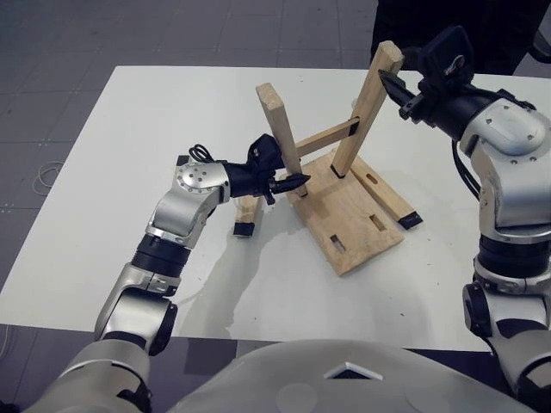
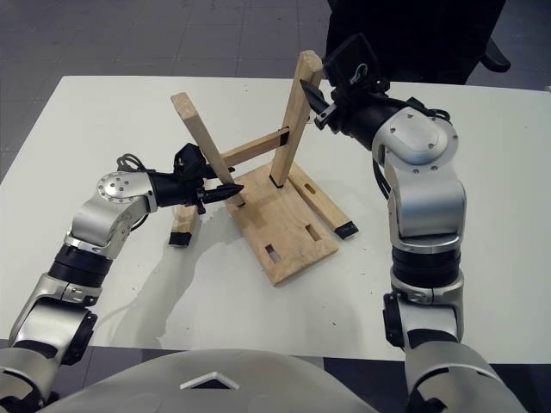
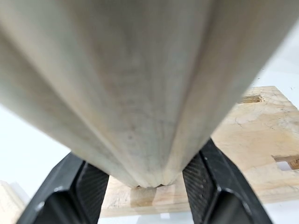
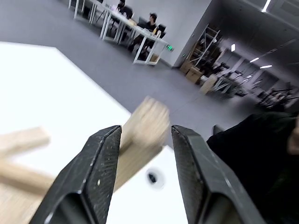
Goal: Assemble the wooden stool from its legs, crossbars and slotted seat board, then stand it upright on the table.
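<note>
Stool [image 1: 331, 185] part built, mid-table. Seat board [image 1: 362, 228] flat on white table [image 1: 129, 155]. Two legs stand in its slots, near-left leg [image 1: 277, 120] and far-right leg [image 1: 368, 107], joined by one crossbar [image 1: 323, 136].

To do, by my reading: fit right loose leg [image 1: 389, 202], lying just beside board, and left loose leg [image 1: 246, 215] at board's left edge; add further crossbars; stand stool upright.

Left gripper [image 1: 294, 183] clamped on near-left leg, low down. Right gripper [image 1: 394, 86] at far-right leg's top; gripping or slack, cannot tell.

Grey floor [image 1: 52, 43] around table, office desks [image 4: 124, 28] far off.
</note>
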Robot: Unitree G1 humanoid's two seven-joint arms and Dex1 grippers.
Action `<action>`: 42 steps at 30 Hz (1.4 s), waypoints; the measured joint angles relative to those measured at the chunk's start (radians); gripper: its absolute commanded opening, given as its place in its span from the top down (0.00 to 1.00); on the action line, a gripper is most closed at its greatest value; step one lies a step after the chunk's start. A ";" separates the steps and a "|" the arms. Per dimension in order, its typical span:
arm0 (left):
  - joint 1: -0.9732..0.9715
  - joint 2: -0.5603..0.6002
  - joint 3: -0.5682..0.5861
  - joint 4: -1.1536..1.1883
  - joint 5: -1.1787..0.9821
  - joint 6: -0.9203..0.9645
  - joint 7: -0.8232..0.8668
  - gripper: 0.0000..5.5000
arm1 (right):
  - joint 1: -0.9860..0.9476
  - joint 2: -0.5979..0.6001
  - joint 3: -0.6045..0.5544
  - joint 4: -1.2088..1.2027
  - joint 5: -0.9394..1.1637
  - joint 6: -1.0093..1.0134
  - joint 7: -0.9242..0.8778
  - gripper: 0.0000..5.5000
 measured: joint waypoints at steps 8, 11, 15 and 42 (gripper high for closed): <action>0.003 -0.002 0.000 0.010 0.000 -0.011 0.002 0.63 | -0.112 0.030 -0.084 0.042 0.068 -0.105 -0.099 0.65; 0.004 -0.002 0.000 0.010 0.000 -0.013 0.002 0.63 | -0.144 -0.001 -0.105 0.173 0.047 -0.144 -0.148 0.65; 0.005 -0.002 0.001 0.010 0.000 -0.016 0.003 0.63 | -0.139 -0.077 -0.107 0.416 0.014 -0.191 -0.141 0.65; 0.031 0.022 0.030 0.014 -0.031 -0.045 -0.034 0.63 | 0.127 -0.036 0.145 0.266 0.032 -0.214 0.081 0.65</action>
